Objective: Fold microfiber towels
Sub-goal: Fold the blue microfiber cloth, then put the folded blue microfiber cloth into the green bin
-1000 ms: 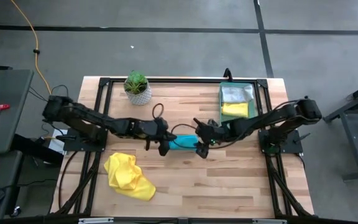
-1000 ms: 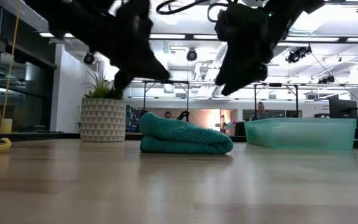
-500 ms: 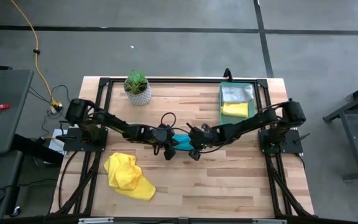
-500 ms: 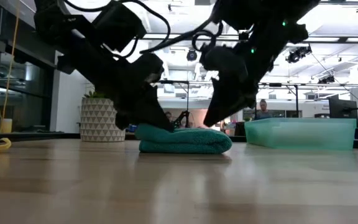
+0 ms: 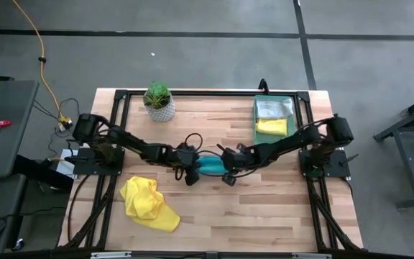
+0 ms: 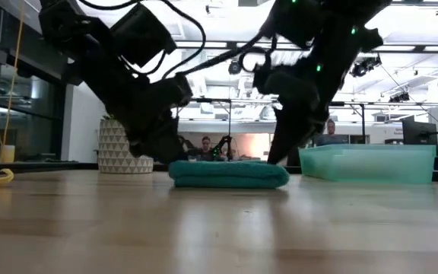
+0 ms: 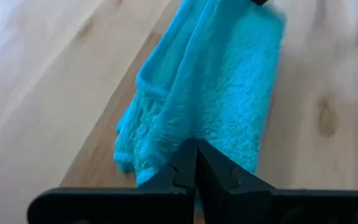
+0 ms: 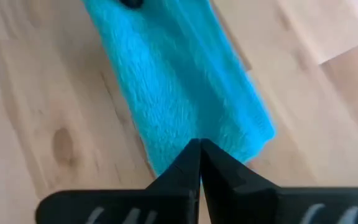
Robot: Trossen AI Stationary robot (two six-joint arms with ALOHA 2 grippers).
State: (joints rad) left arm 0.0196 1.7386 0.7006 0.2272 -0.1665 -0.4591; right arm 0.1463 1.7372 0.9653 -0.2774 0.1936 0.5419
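On the table's left front corner a crumpled yellow towel [image 5: 148,204] lies unfolded, well apart from the work. Near the middle, the left gripper [image 5: 190,175] has its fingers pressed together on the left end of the folded teal towel [image 5: 208,166], which lies flat on the wooden table [image 5: 264,208]. The right gripper [image 5: 228,177] is likewise shut and pressing down on the towel's right end; both wrist views show closed fingertips at the teal pile's edge. At the far right corner the green tray [image 5: 294,115] holds a folded yellow towel [image 5: 272,126] and a grey-white one [image 5: 269,108]. The risk: the pressing fingers may drag the top layer, so a sideways move could peel the fold open, or uneven pressing could push the bundle apart.
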